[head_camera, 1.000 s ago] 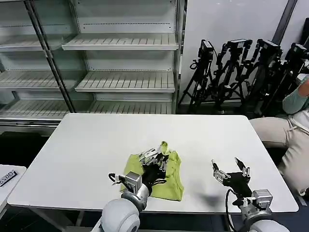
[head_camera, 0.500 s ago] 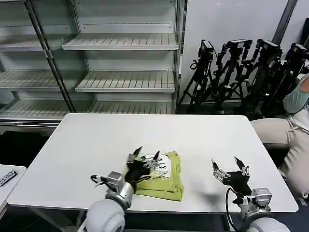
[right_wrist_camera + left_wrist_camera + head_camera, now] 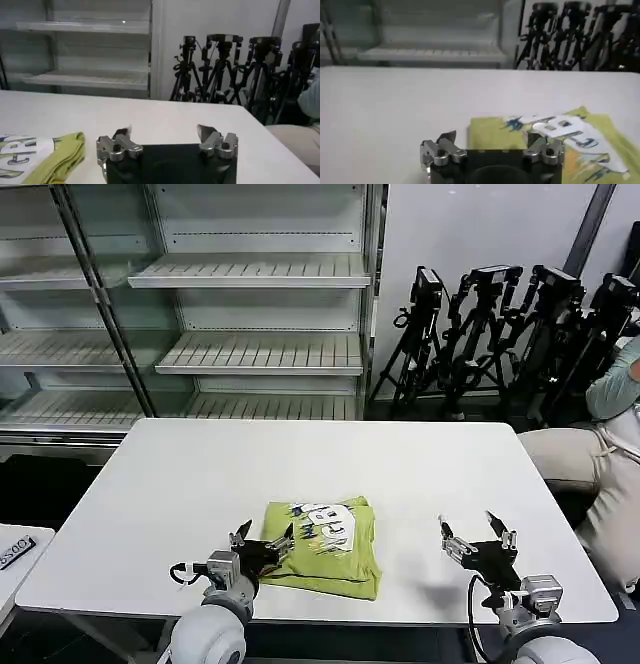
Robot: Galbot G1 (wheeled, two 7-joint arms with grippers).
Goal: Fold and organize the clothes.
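Note:
The clothes are one lime-green shirt (image 3: 352, 556), folded into a compact rectangle near the front edge of the white table (image 3: 190, 474), with a white and blue print facing up. My left gripper (image 3: 263, 539) is open just off the shirt's left edge and holds nothing. In the left wrist view the shirt (image 3: 495, 135) lies just past the spread fingers of the left gripper (image 3: 491, 137). My right gripper (image 3: 478, 534) is open over bare table to the right of the shirt. In the right wrist view the right gripper (image 3: 162, 131) is empty, and the shirt's folded edge (image 3: 62, 152) lies off to one side.
Empty metal shelving (image 3: 250, 314) stands behind the table. Black tripods (image 3: 500, 334) line the back right wall. A seated person (image 3: 605, 454) is close to the table's right edge. A low side surface (image 3: 15, 556) sits at the left.
My left gripper has moved left and down, to the shirt's left edge. The shirt now lies flat with its print up. The right gripper has not moved.

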